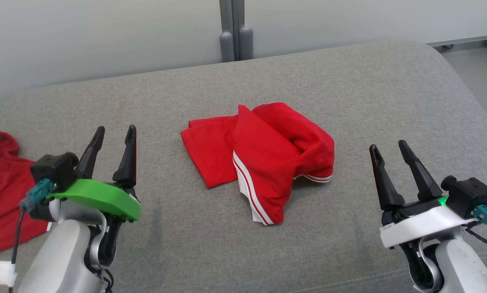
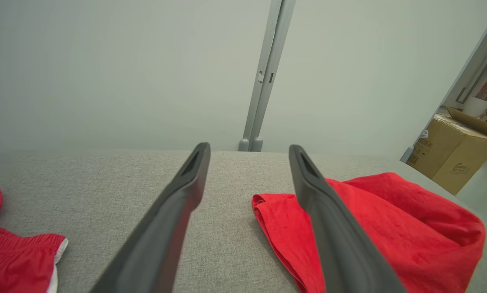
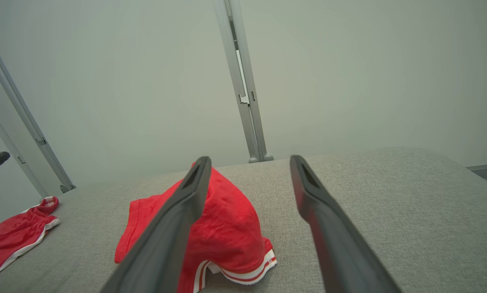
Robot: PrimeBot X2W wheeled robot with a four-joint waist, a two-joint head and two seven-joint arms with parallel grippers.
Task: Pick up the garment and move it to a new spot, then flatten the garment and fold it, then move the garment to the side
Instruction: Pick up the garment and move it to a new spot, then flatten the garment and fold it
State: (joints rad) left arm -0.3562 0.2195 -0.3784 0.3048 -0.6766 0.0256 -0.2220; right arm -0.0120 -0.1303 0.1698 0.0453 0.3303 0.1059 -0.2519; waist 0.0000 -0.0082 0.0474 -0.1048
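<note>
Red garment lies between left hand and right hand (both spread)

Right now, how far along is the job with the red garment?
Nothing looks done: the crumpled red cloth garment with white stripes lies bunched on the grey fabric cushion. Nothing is in hand: the left pincer and the right pincer stand open, one on each side, apart from it. Lifting, moving, flattening, folding and setting aside are all left.
</note>
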